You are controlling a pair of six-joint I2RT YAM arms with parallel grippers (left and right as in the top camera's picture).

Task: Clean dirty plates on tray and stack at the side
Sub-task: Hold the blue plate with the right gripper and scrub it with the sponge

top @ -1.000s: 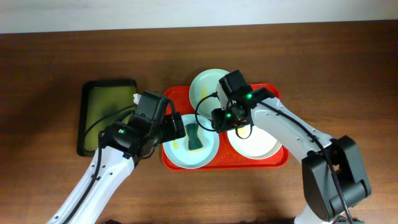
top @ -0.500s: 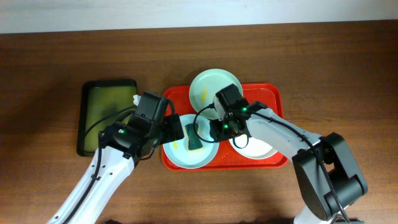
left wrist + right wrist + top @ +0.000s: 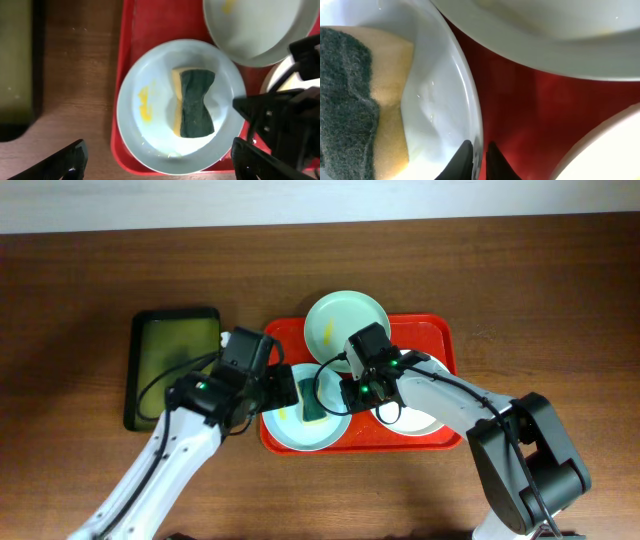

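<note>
My right gripper pinches the pale blue plate's rim (sponge resting inside); I'd hold it firm. Left gripper hovers spread.

Left gripper — fingers spread wide, pointing down, arm reaching in from lower left. Right gripper — fingertips nearly closed, a thin rim between them; arm bent in from lower right.

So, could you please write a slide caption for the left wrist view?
Sponge lying in the yellow-smeared pale blue plate on the red tray, right claw at the plate's rim.
</note>
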